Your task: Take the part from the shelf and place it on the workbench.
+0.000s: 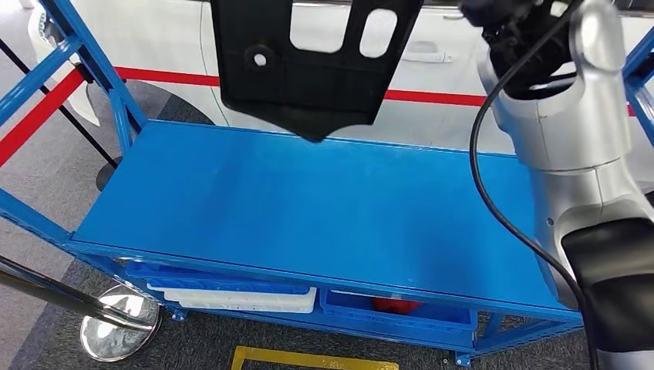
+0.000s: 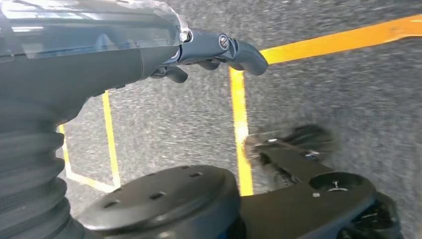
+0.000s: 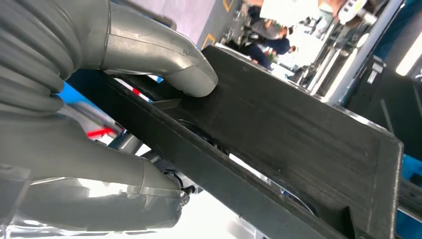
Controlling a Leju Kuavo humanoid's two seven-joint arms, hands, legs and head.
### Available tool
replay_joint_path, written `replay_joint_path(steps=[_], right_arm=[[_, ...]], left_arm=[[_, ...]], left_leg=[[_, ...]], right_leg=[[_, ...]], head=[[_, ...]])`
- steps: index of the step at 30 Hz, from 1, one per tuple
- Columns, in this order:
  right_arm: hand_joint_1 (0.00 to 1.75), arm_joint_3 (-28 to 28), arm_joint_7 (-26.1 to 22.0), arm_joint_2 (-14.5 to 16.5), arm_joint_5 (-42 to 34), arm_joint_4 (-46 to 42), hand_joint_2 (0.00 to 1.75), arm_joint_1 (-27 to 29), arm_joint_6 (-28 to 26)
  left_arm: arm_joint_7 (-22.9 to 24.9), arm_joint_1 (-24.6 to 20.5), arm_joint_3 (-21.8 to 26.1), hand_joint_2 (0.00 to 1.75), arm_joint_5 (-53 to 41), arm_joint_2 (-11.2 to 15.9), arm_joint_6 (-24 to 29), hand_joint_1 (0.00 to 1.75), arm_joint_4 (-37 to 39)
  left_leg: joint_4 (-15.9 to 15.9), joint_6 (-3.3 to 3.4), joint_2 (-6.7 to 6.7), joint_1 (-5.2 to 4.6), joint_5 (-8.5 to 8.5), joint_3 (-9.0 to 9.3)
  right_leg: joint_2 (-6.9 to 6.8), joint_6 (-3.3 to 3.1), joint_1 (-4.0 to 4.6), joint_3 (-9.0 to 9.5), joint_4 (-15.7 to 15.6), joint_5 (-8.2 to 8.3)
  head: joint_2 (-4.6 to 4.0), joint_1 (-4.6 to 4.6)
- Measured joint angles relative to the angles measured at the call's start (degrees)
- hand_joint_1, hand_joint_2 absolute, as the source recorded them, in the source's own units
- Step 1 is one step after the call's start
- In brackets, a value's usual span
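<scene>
On the left, the left hand hangs by the robot's side over grey carpet crossed by yellow floor tape; its dark fingers are held open around nothing, and it seems parked there because this carry needs one arm only. In the head view a chrome stanchion base stands on the floor at the lower left, beside the blue shelf, whose broad top deck is bare and whose lower level carries a white tray and a blue bin with something red inside. Above the deck's far edge hangs the part, a flat black plastic panel with cut-out holes, lifted clear of the deck with its lowest point well above the surface, presumably so it can be swung away without scraping. To the right, the right hand is clamped on that panel, thumb pressed to one face and fingers behind, near an edge. A white car with a red barrier belt strung in front of it stands behind.
</scene>
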Motion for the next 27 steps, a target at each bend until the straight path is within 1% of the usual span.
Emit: replay_joint_path(steps=[1,2,3,4,5,6,8,9,10,11,12,14,15,16,17,18,19,20,21,22,23,24,25,26,27], right_arm=[[1.75,0.4,-0.9,-0.8,-1.0,-2.6,1.75,2.2,0.3],[1.75,0.9,-1.9,-1.7,-1.7,-5.4,1.75,4.7,0.5],[1.75,1.2,-2.9,-2.3,-1.8,-7.7,1.75,7.1,0.7],[1.75,1.2,-3.3,-2.4,-1.4,-9.3,1.75,8.4,0.8],[1.75,1.2,-3.4,-2.4,-1.1,-10.6,1.75,9.5,0.7],[1.75,1.2,-3.3,-2.4,-0.8,-11.8,1.75,10.6,0.5],[1.75,1.1,-2.8,-2.5,-0.5,-13.5,1.75,12.5,0.0],[1.75,1.0,-2.5,-2.5,-0.4,-14.2,1.75,13.3,-0.3],[1.75,0.9,-2.4,-2.5,-0.4,-14.8,1.75,13.9,-0.5],[1.75,0.7,-2.4,-2.5,-0.4,-15.3,1.75,14.4,-0.7],[1.75,0.5,-2.4,-2.3,-0.5,-15.7,1.75,14.9,-1.0],[1.75,0.2,-2.5,-1.9,-0.6,-16.4,1.75,16.2,-1.6],[1.75,0.0,-2.5,-1.7,-0.6,-16.6,1.75,16.9,-1.9],[1.75,-0.2,-2.5,-1.6,-0.6,-16.8,1.75,17.5,-2.1],[1.75,-0.3,-2.5,-1.6,-0.6,-17.0,1.75,17.9,-2.2],[1.75,-0.5,-2.6,-1.6,-0.5,-17.3,1.75,18.1,-2.3],[1.75,-0.6,-2.7,-1.6,-0.3,-17.6,1.75,18.2,-2.5],[1.75,-0.7,-2.9,-1.6,0.0,-18.0,1.75,18.3,-2.6],[1.75,-0.8,-3.1,-1.5,0.3,-18.4,1.75,18.5,-2.7],[1.75,-0.9,-3.4,-1.5,0.7,-18.7,1.75,18.8,-2.9],[1.75,-0.9,-3.7,-1.4,1.2,-18.9,1.75,19.2,-2.9],[1.75,-0.9,-3.9,-1.5,1.7,-19.2,1.75,19.7,-3.0],[1.75,-1.0,-4.1,-1.6,2.0,-19.3,1.75,20.1,-3.0],[1.75,-1.0,-4.3,-1.8,2.3,-19.4,1.75,20.4,-3.1],[1.75,-1.0,-4.4,-2.0,2.4,-19.6,1.75,20.5,-3.1]], left_arm=[[0.1,-0.1,0.0,1.75,-0.4,0.0,0.2,0.0,0.0],[-0.1,-0.1,-0.1,1.75,-0.9,0.0,0.7,0.0,0.0],[-0.5,-0.1,-0.2,1.75,-1.4,0.0,1.2,0.0,0.0],[-0.5,0.1,-0.3,1.75,-1.8,0.0,1.9,0.0,0.0],[-0.4,0.3,-0.4,1.75,-2.2,0.0,2.9,0.0,0.0],[0.1,0.4,-0.5,1.75,-2.3,0.0,4.0,0.0,0.0],[1.4,0.2,-0.5,1.75,-2.4,-0.3,5.9,0.0,0.0],[2.2,0.1,-0.6,1.75,-2.3,-0.5,6.6,0.0,0.0],[3.0,0.0,-0.6,1.75,-2.2,-0.6,7.0,0.0,0.0],[3.7,-0.1,-0.6,1.75,-1.9,-0.7,7.1,0.0,0.0],[4.2,-0.1,-0.6,1.75,-1.7,-0.8,7.2,0.0,0.0],[4.6,-0.2,-0.5,1.75,-1.5,-0.8,7.1,0.0,0.0],[4.7,-0.2,-0.5,1.75,-1.5,-0.8,7.1,0.0,0.0],[4.7,-0.2,-0.5,1.75,-1.6,-0.8,7.0,0.0,0.0],[4.7,-0.2,-0.5,1.75,-1.7,-0.8,6.9,0.0,0.0],[4.7,-0.2,-0.5,1.75,-1.8,-0.8,6.8,0.0,0.0],[4.8,-0.2,-0.5,1.75,-1.9,-0.8,6.7,0.0,0.0],[4.8,-0.3,-0.5,1.75,-2.0,-0.8,6.5,0.0,0.0],[4.9,-0.3,-0.5,1.75,-2.2,-0.9,6.3,0.0,0.0],[4.9,-0.3,-0.6,1.75,-2.4,-0.9,6.2,0.0,0.0],[5.0,-0.4,-0.6,1.75,-2.6,-0.9,6.0,0.0,0.0],[5.0,-0.4,-0.6,1.75,-2.7,-0.9,6.0,0.0,0.0],[5.0,-0.4,-0.6,1.75,-2.8,-0.9,6.0,0.0,0.0],[5.1,-0.4,-0.6,1.75,-2.8,-0.8,6.0,0.0,0.0],[5.1,-0.4,-0.6,1.75,-2.9,-0.8,5.9,0.0,0.0]], left_leg=[[3.4,-0.1,0.04,-0.01,-1.25,-1.14],[5.7,-0.08,0.07,-0.03,-1.89,-1.78],[5.7,0.23,0.06,-0.09,-1.05,-1.49],[2.1,0.59,0.04,-0.2,0.59,0.16],[-0.9,0.89,0.02,-0.33,1.77,1.49],[-2.9,1.1,0.01,-0.48,2.18,2.32],[-4.3,1.33,0.02,-0.66,1.82,2.72],[-4.8,1.53,0.09,-0.5,1.8,2.8],[-5.3,1.77,0.15,-0.35,1.98,2.89],[-5.6,2.03,0.24,-0.18,2.28,2.95],[-5.9,2.24,0.35,-0.06,2.48,3.05],[-5.9,2.44,0.5,-0.12,2.63,3.0],[-5.8,2.45,0.56,-0.13,2.64,2.93],[-5.6,2.46,0.61,-0.14,2.65,2.82],[-5.5,2.46,0.65,-0.14,2.66,2.71],[-5.3,2.43,0.67,-0.14,2.67,2.6],[-5.1,2.34,0.69,-0.14,2.69,2.53],[-5.0,2.14,0.69,-0.24,2.73,2.4],[-4.9,1.83,0.68,-0.33,2.84,2.23],[-4.8,1.46,0.67,-0.41,3.01,2.06],[-4.9,1.05,0.66,-0.48,3.27,1.89],[-5.0,0.66,0.65,-0.5,3.55,1.76],[-4.8,0.34,0.64,-0.47,3.35,1.6],[-4.2,0.06,0.63,-0.45,2.45,1.28],[-2.4,-0.16,0.62,-0.43,0.6,0.71]], right_leg=[[0.12,-0.51,0.06,0.3,-0.1,-0.02],[0.27,-0.96,0.12,0.64,-0.3,-0.08],[0.51,-1.05,0.32,0.88,-0.2,-0.27],[0.7,-0.97,0.4,0.94,-0.1,-0.39],[0.88,-0.82,0.48,0.9,0.0,-0.46],[1.01,-0.61,0.51,0.72,0.0,-0.44],[1.12,-0.03,0.55,0.22,0.1,-0.13],[1.08,0.3,0.51,-0.01,0.2,-0.14],[0.99,0.64,0.53,-0.23,0.6,-0.53],[0.9,0.98,0.52,-0.74,1.9,-1.54],[0.81,1.25,0.45,-1.65,4.2,-3.18],[0.74,1.75,0.26,-4.45,11.2,-6.78],[0.72,1.95,0.14,-5.67,14.2,-7.84],[0.7,2.1,-0.01,-6.19,15.7,-7.97],[0.65,2.22,-0.16,-5.71,15.1,-7.08],[0.58,2.29,-0.32,-4.23,12.5,-5.4],[0.52,2.27,-0.44,-2.12,8.6,-3.54],[0.48,2.14,-0.4,-0.15,4.9,-2.22],[0.49,1.87,-0.3,1.18,2.2,-1.44],[0.53,1.54,-0.16,1.75,0.7,-1.18],[0.58,1.18,0.02,1.72,0.4,-1.18],[0.58,0.75,-0.02,1.51,0.3,-0.9],[0.47,0.31,-0.11,1.31,0.1,-0.55],[0.34,-0.14,-0.23,1.06,0.0,-0.14],[0.2,-0.59,-0.36,0.7,-0.2,0.31]], head=[[0.0,-0.01],[0.0,-0.01],[0.0,-0.01],[0.0,-0.01],[0.0,0.0],[0.0,0.0],[0.0,-0.01],[0.0,-0.01],[0.0,0.01],[0.0,0.01],[0.0,0.02],[0.0,0.02],[0.0,0.02],[0.0,0.02],[0.0,0.01],[0.0,0.01],[0.0,0.01],[0.0,0.02],[0.0,0.02],[0.0,0.02],[0.0,0.02],[0.0,0.01],[0.0,0.01],[0.0,0.01],[0.0,0.01]])
